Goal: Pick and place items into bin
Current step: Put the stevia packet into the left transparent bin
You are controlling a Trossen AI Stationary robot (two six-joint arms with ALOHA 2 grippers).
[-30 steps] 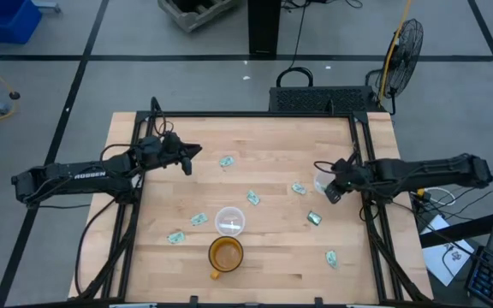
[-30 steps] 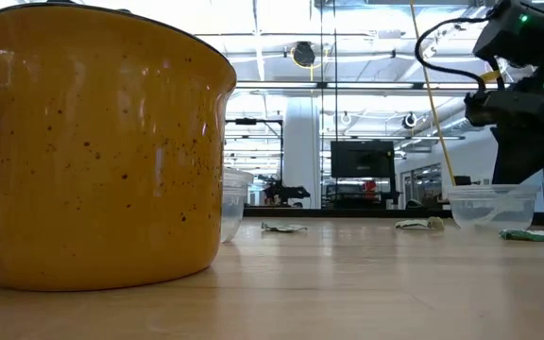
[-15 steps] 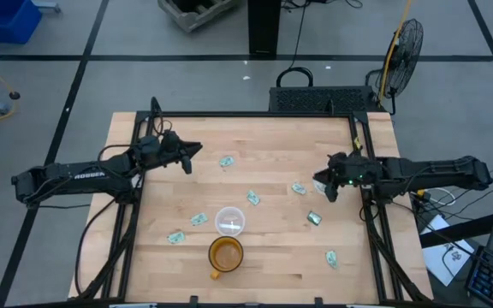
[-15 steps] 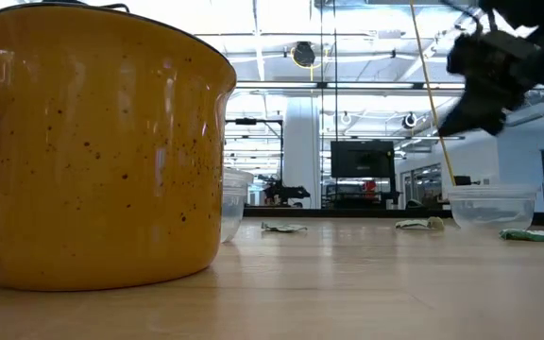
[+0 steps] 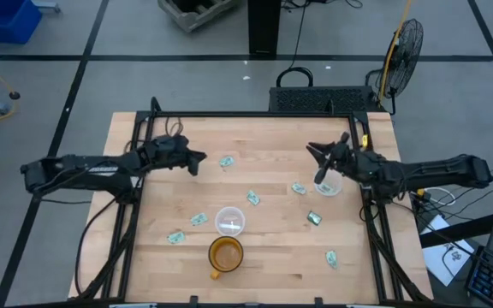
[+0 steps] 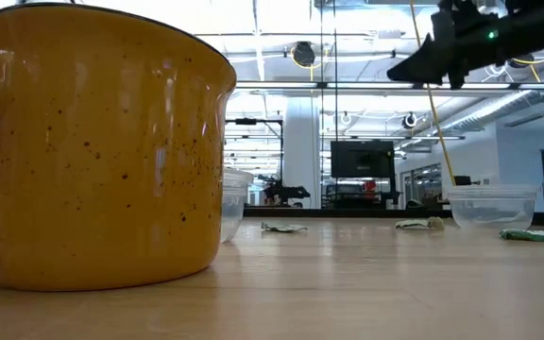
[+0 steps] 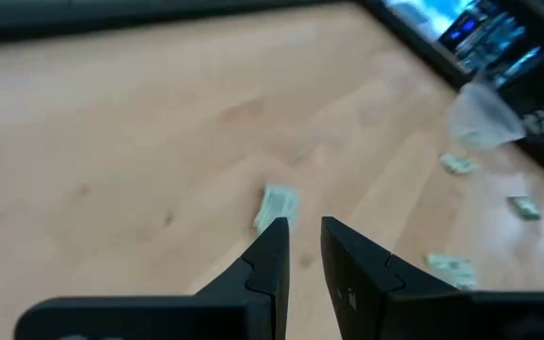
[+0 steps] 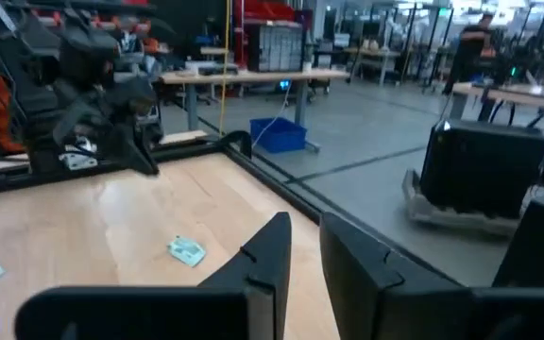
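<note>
Dark right gripper [image 5: 319, 154] has swung away from clear cup [image 5: 329, 184].

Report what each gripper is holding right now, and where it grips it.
Nothing is held. The left gripper hangs empty over a packet on the table. The right gripper is raised, its fingers nearly closed with nothing between them.

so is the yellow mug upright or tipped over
Upright: the high view looks straight down into the yellow mug's round open mouth, and the low view shows it standing on its base.
</note>
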